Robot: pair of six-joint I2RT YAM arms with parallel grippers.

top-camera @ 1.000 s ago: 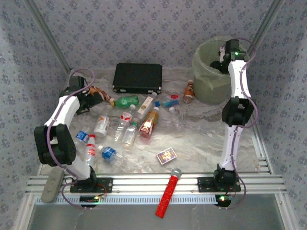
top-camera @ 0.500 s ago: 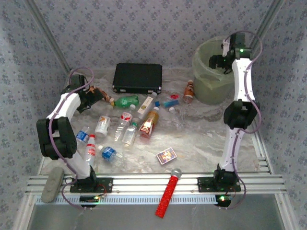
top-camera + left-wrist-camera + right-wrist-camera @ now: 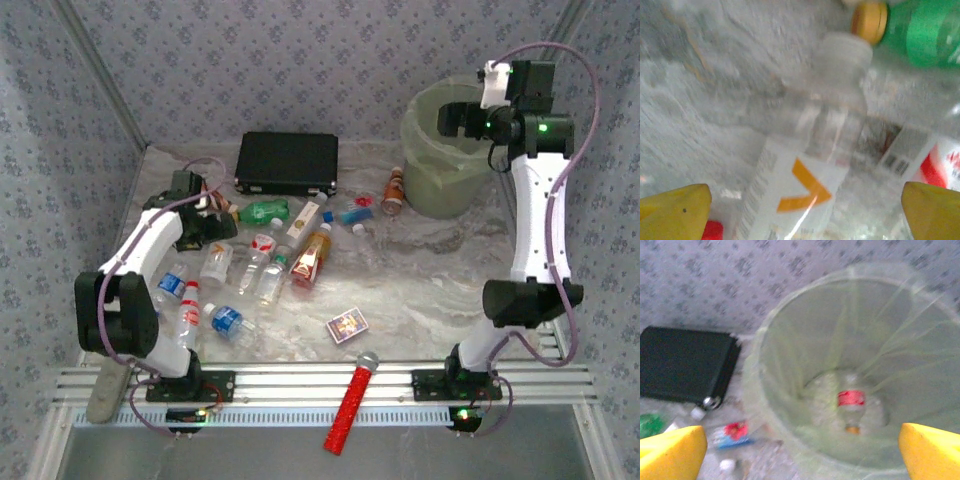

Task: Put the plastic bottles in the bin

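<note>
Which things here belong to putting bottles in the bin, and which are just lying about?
Part of the job: bin; bottle inside it; green bottle; orange bottle beside the bin; other bottles strewn mid-table.
Lying about: black case; card box; microphone.

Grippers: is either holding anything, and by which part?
Nothing is held: left gripper open above a clear bottle, right gripper open over the bin.
</note>
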